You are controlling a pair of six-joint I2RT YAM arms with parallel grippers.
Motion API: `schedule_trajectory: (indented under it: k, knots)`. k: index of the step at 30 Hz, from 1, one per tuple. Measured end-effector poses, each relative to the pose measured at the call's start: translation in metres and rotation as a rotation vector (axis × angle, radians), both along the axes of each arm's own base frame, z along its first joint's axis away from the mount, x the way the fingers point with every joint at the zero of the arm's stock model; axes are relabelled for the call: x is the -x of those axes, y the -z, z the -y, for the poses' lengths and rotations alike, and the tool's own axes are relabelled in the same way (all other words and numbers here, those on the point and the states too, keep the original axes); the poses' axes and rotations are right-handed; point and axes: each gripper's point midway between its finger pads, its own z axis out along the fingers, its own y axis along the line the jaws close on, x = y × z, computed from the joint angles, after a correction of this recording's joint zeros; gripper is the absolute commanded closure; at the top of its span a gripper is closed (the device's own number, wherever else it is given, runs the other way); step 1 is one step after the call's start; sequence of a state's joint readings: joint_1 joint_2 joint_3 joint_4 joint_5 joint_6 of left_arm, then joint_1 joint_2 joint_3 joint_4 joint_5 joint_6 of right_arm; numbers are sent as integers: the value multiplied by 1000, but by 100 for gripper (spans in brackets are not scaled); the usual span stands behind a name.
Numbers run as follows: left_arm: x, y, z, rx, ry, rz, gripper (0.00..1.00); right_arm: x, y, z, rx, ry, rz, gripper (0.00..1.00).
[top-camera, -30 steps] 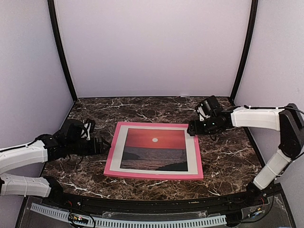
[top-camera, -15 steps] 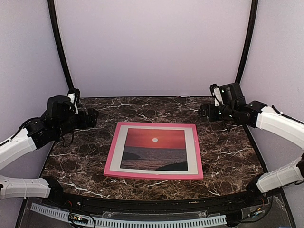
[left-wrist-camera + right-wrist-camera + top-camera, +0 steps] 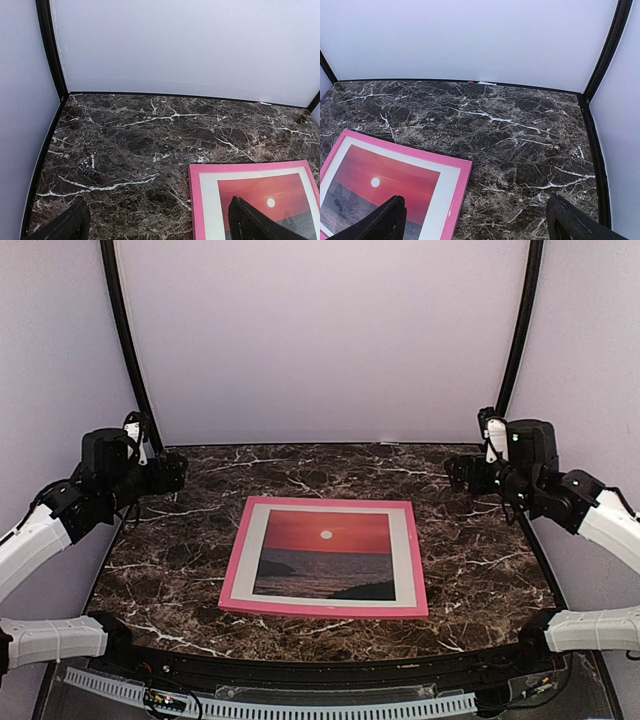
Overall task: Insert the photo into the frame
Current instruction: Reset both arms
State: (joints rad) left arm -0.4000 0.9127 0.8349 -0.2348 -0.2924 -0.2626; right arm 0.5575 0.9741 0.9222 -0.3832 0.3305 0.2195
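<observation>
One photo [image 3: 325, 545] inside pink frame [image 3: 320, 607], flat on table [image 3: 165, 565]

Lighting: bright, even, diffuse; walls [image 3: 320, 340] carry a lavender cast.
Shadows: soft, barely readable on dark marble bench [image 3: 480, 560].
Focus: sharp throughout top view; left claw [image 3: 156, 226] and right claw [image 3: 472, 220] show as dark, slightly soft silhouettes at lower picture edges.

Pink frame [image 3: 234, 570], red sunset photo [image 3: 325, 555] with white sun, dark water, white border, dark brown worktop [image 3: 480, 560] veined white, pale lilac walls [image 3: 320, 340], black corner posts [image 3: 128, 350].
</observation>
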Motion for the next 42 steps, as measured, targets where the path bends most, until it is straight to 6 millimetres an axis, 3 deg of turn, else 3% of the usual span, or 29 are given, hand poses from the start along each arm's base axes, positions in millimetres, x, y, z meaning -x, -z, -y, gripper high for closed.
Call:
schedule_trajectory:
  k: [6, 15, 42]
  knots:
    - [15, -4, 0, 9, 46, 35, 1, 12, 4, 14, 6, 30, 22, 1]
    - [29, 20, -1, -7, 79, 20, 1, 13, 23, 30, 62, 101, 4, 1]
    - [35, 13, 2, 25, 101, 63, 1, 14, 19, 34, 70, 120, 17, 1]
